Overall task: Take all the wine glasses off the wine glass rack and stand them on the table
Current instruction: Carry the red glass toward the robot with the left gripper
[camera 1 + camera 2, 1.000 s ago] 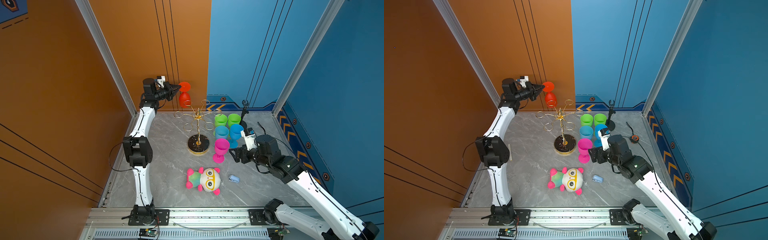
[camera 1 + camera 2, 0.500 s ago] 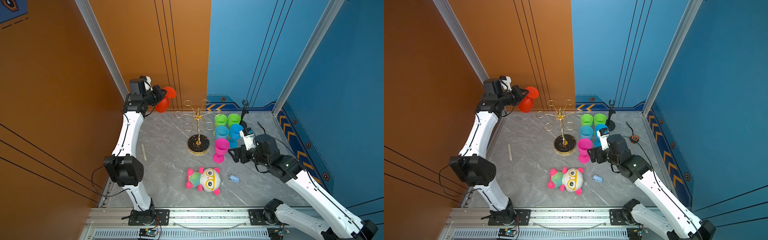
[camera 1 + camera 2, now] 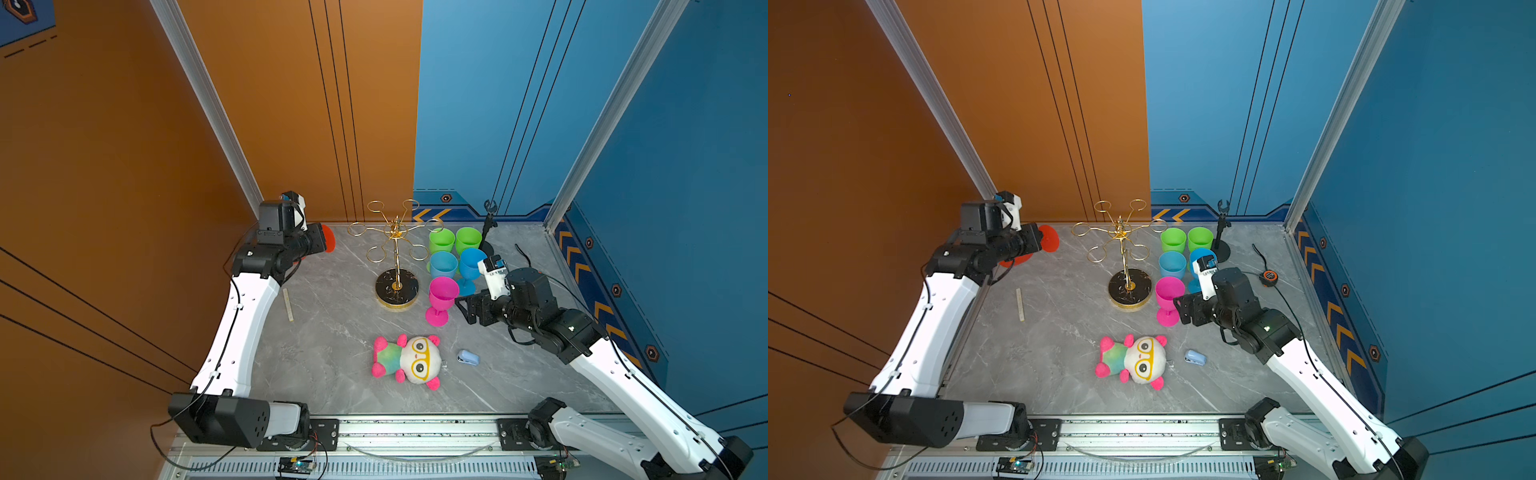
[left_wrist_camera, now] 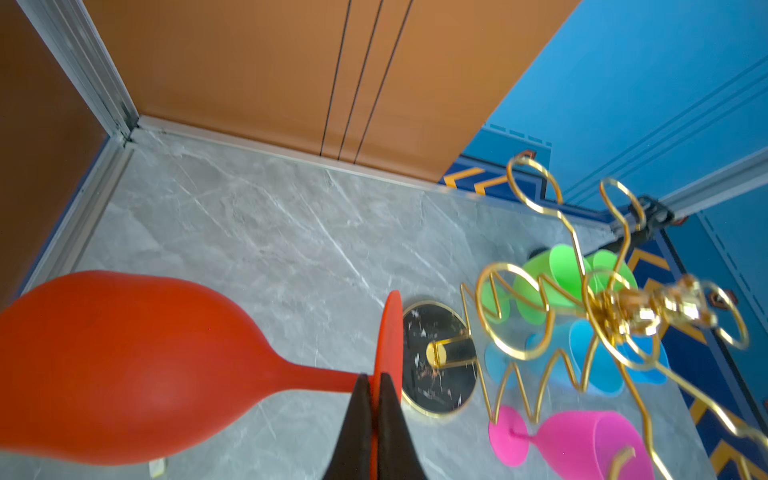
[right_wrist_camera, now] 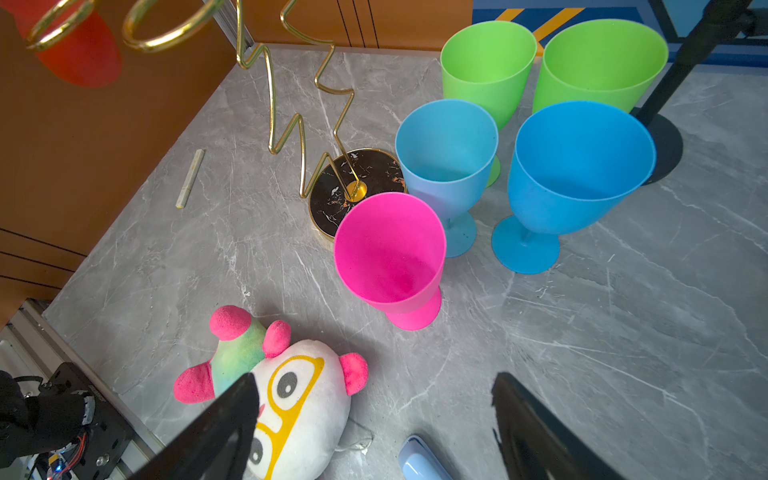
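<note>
Pinching one red wine glass (image 4: 124, 365) by the foot: left tool (image 4: 374, 388).
Wide open, empty: right tool (image 5: 374, 380); upright: two green glasses (image 3: 441, 240), two blue glasses (image 3: 443, 264), one pink glass (image 3: 443, 293).

The thin gold wire wine glass rack (image 3: 397, 233) is polished metal with a bright gloss, and its round black marbled base (image 3: 397, 286) is glossy too, inside a shiny gold rim. The red plastic wine glass (image 4: 124, 365) looks smooth and matt, as do the pink plastic wine glass (image 5: 390, 249), the two blue plastic wine glasses (image 5: 582, 166) and the two green plastic wine glasses (image 5: 486, 62). The grey marble-patterned tabletop (image 3: 332, 332) is smooth with a faint sheen, and the pink-and-white panda toy (image 3: 409, 361) is soft, fuzzy cloth.
</note>
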Robot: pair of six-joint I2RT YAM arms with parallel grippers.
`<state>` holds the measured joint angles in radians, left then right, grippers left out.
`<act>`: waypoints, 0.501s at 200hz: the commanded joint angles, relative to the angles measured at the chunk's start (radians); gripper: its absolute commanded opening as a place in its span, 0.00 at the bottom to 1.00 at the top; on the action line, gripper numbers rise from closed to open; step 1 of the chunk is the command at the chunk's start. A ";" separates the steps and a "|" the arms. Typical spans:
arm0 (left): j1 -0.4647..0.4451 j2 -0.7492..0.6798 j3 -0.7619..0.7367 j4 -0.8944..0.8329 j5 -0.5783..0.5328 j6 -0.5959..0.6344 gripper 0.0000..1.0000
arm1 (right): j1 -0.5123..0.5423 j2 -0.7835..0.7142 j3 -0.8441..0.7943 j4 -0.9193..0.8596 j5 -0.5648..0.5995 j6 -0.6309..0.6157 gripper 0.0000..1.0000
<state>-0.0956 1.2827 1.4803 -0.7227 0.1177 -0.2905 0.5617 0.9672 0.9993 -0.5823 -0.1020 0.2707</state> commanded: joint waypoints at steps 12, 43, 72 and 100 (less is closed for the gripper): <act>-0.059 -0.149 -0.138 -0.110 0.086 0.071 0.00 | -0.008 0.026 0.035 0.003 -0.001 0.022 0.89; -0.144 -0.282 -0.258 -0.165 0.158 0.061 0.00 | -0.011 0.052 0.060 -0.016 0.005 0.033 0.89; -0.203 -0.391 -0.354 -0.176 0.301 0.027 0.00 | -0.018 0.078 0.092 -0.045 0.013 0.042 0.90; -0.264 -0.473 -0.396 -0.177 0.428 0.016 0.00 | -0.022 0.104 0.122 -0.072 0.008 0.053 0.89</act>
<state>-0.3172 0.8673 1.1118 -0.8867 0.3813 -0.2615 0.5465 1.0531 1.0771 -0.6025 -0.1017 0.2974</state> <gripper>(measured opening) 0.057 0.893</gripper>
